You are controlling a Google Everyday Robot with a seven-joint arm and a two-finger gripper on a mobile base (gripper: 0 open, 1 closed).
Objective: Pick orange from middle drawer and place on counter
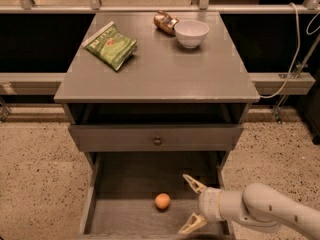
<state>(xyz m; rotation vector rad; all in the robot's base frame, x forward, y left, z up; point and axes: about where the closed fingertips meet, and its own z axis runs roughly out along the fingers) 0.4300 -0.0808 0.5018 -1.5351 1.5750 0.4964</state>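
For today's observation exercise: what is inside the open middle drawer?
The orange lies on the middle drawer floor; the open end effector is just right of it. Floor beneath the arm is hidden.

The white arm (270, 211) reaches in from the lower right. Its tool (184, 204) points left, fingers (194, 184) spread wide.

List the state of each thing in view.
middle drawer: pulled open.
orange: loose on the drawer floor.
gripper: open, at the drawer's right side, beside the orange, not touching it.
upper drawer: partly open.
white bowl: upright on the counter.
green bag: lying flat on the counter.
brown packet: lying beside the bowl.
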